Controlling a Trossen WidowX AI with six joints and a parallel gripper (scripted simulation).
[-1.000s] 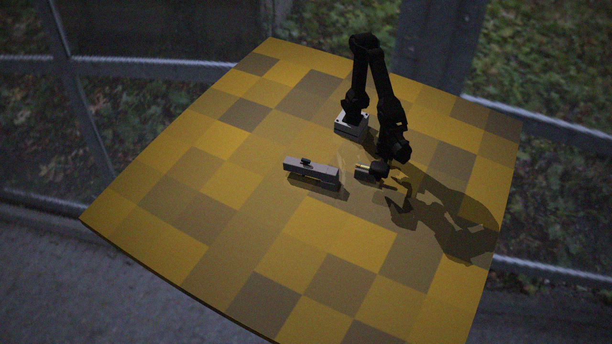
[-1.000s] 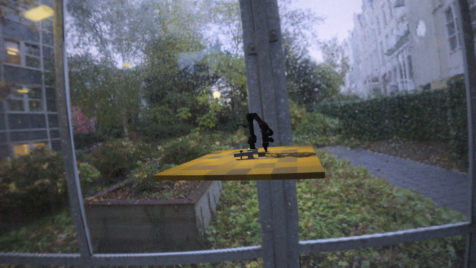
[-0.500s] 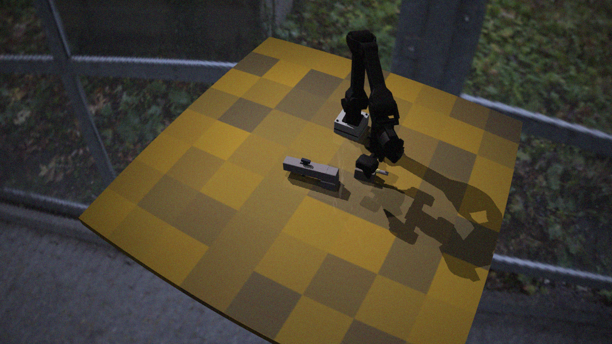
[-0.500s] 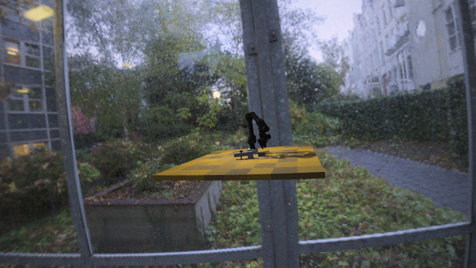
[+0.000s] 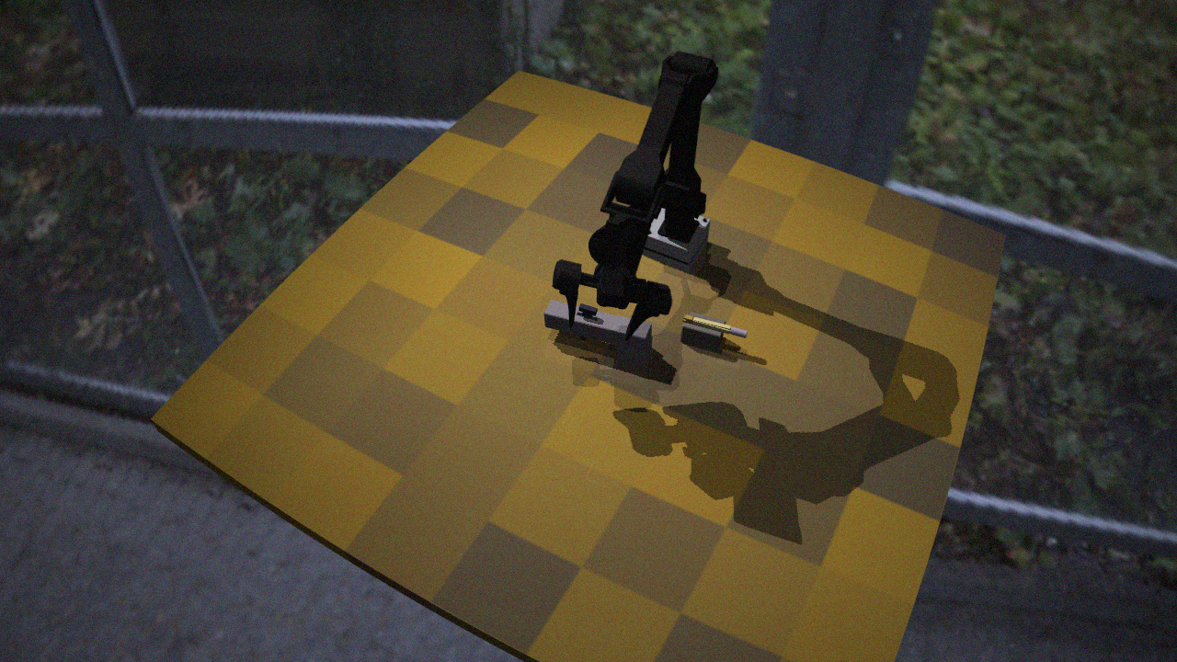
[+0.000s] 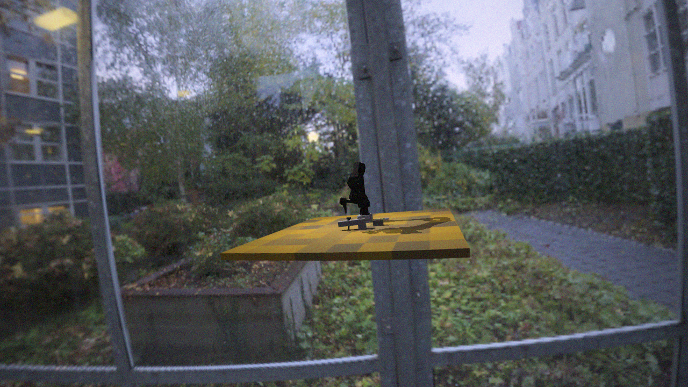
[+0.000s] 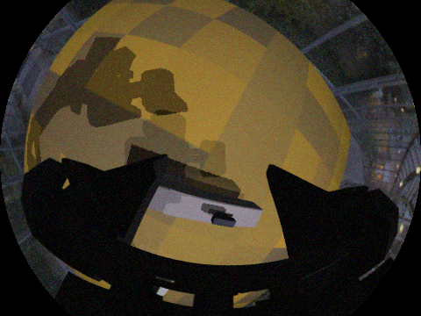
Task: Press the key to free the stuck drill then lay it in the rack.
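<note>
The yellow drill [image 5: 706, 323] with a grey end lies along the top of the small dark grey rack [image 5: 698, 336] [image 6: 378, 222], to the right of the holder in the top view. The holder, a long grey bar-shaped block [image 5: 608, 325] [image 7: 185, 210], has the small dark key [image 5: 588, 310] [image 7: 224, 220] standing up from its top. My gripper [image 5: 600, 331] [image 7: 217, 164] is wide open and empty. It hangs above the holder, with the key in view between the fingers in the wrist view. The drill is not visible in the wrist view.
The arm's pale base [image 5: 676, 245] stands behind the holder and rack. The yellow and brown checkered table [image 5: 461, 543] [image 6: 288, 250] carries them all. The arm casts a large shadow toward the right side of the table in the top view.
</note>
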